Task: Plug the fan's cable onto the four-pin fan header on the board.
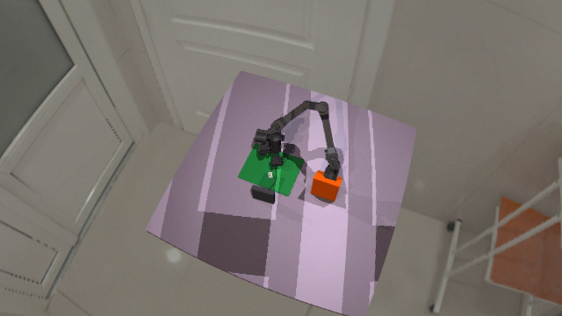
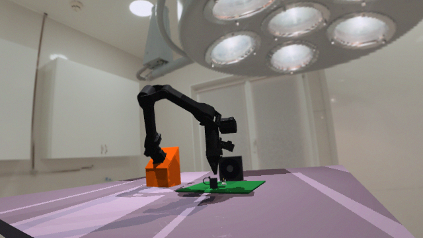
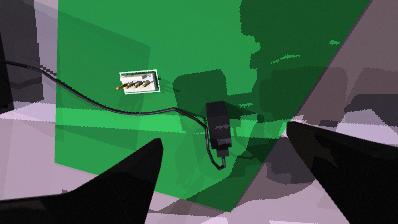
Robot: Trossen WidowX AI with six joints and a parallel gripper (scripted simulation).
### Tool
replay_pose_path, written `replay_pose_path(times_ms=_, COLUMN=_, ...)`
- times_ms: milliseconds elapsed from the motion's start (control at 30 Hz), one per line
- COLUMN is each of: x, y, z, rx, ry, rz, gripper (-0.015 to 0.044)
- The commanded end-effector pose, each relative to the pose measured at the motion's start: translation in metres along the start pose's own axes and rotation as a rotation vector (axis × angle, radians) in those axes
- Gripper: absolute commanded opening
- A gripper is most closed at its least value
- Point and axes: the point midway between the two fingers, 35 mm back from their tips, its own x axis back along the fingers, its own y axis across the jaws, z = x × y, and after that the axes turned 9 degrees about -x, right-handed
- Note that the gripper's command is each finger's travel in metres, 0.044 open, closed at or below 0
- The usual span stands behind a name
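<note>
The black plug (image 2: 213,182) (image 3: 218,125) rests on the green board (image 1: 255,168) (image 2: 249,186) (image 3: 100,25), apart from the header. Its thin black cable (image 3: 140,113) leaves one end, loops back and runs left in the wrist view. The white four-pin header (image 1: 270,175) (image 2: 224,183) (image 3: 139,82) is bare, with its gold pins showing, up and left of the plug in the wrist view. My gripper (image 2: 215,172) (image 3: 222,135) is open and points down, a little above the plug, which shows between its fingertips in the wrist view. In the top view the arm's end crowds the plug's spot.
The black fan (image 1: 262,194) (image 2: 231,168) stands upright beyond the board's edge, on the header's side. An orange block (image 1: 326,186) (image 2: 157,177) stands beside the board at the arm's base. The cable crosses the board between header and gripper in the wrist view.
</note>
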Motion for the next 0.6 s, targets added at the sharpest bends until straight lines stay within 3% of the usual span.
replay_pose_path(times_ms=0, x=-0.007, y=0.000, z=0.001, rx=0.005, ry=0.004, rz=0.003, gripper=0.0440)
replay_pose_path(times_ms=567, x=-0.034, y=0.000, z=0.001, rx=0.005, ry=0.004, rz=0.004, gripper=0.0440)
